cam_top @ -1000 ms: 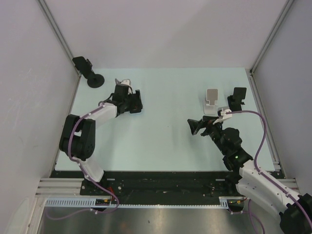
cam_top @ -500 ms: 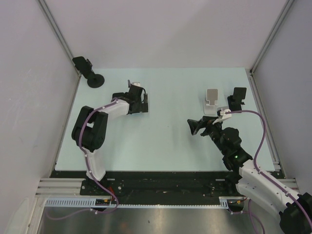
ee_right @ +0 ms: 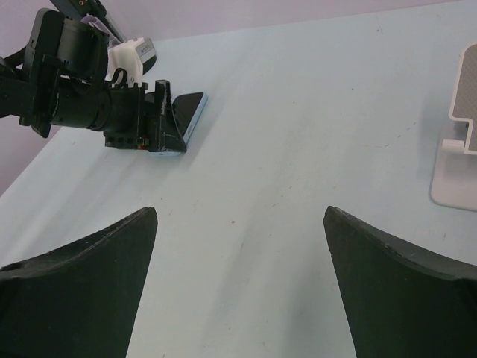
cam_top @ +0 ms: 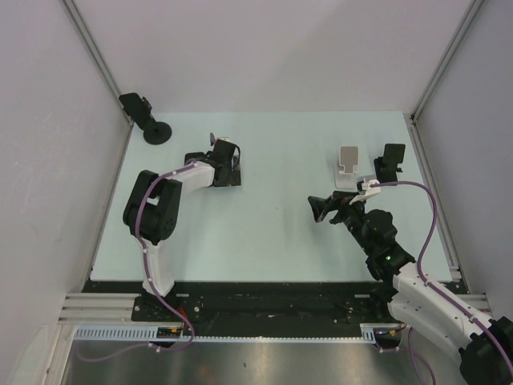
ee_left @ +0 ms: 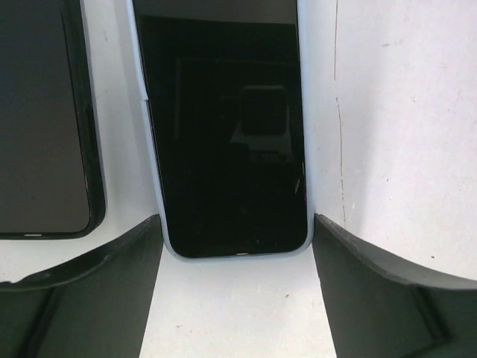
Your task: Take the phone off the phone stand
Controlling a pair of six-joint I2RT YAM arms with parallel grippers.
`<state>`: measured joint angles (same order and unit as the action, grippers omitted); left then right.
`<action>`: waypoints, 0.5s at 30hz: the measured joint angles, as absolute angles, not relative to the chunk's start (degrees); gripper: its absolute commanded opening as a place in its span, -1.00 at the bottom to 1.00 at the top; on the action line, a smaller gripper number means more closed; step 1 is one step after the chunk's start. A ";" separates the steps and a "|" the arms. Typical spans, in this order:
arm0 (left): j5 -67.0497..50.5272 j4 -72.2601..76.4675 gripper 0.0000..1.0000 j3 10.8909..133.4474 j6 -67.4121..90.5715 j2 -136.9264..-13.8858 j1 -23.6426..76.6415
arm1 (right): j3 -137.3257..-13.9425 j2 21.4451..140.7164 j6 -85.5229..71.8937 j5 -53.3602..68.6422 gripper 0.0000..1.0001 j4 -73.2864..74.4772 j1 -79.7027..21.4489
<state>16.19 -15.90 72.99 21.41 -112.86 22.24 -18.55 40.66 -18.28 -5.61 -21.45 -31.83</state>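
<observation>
Top camera looks down from behind; left wrist camera sits close over the phone (ee_left: 227, 134), which right wrist camera sees at 10 o'clock.

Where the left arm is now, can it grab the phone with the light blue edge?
Probably yes. The left gripper is at the phone, its open jaws standing either side of the near end. A second dark phone lies close beside and might crowd one jaw.

I can read no text, brand, number or sign in any of my views. The pale-blue-cased phone (ee_left: 223, 127) shows me only a dark black screen with a dim reflection, and the white plastic phone stand (ee_right: 455, 179) carries no marking I can make out.
</observation>
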 measured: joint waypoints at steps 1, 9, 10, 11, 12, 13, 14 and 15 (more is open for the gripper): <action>16.16 -15.94 0.47 73.08 21.47 -112.92 22.22 | -18.55 40.66 -18.26 -5.58 1.00 -21.45 -31.83; 15.44 -16.95 0.26 74.26 20.93 -113.32 21.19 | -18.55 40.66 -18.26 -5.58 0.99 -21.45 -31.83; 15.16 -17.12 0.26 74.41 20.84 -113.34 20.95 | -18.55 40.66 -18.26 -5.58 1.00 -21.45 -31.83; 14.96 -17.19 0.26 74.48 20.67 -113.36 20.73 | -18.55 40.66 -18.26 -5.61 0.99 -21.45 -31.83; 14.74 -17.26 0.25 74.52 20.47 -113.40 20.47 | -18.55 40.66 -18.26 -5.58 0.99 -21.45 -31.83; 14.63 -17.34 0.25 74.67 20.32 -113.49 20.25 | -18.55 40.69 -18.26 -5.58 1.00 -21.45 -31.83; 14.50 -17.37 0.25 74.83 19.94 -113.62 20.03 | -18.55 40.69 -18.26 -5.58 0.99 -21.45 -31.83; 14.35 -17.41 0.25 75.05 19.44 -113.80 19.84 | -18.55 40.71 -18.26 -5.58 0.99 -21.45 -31.83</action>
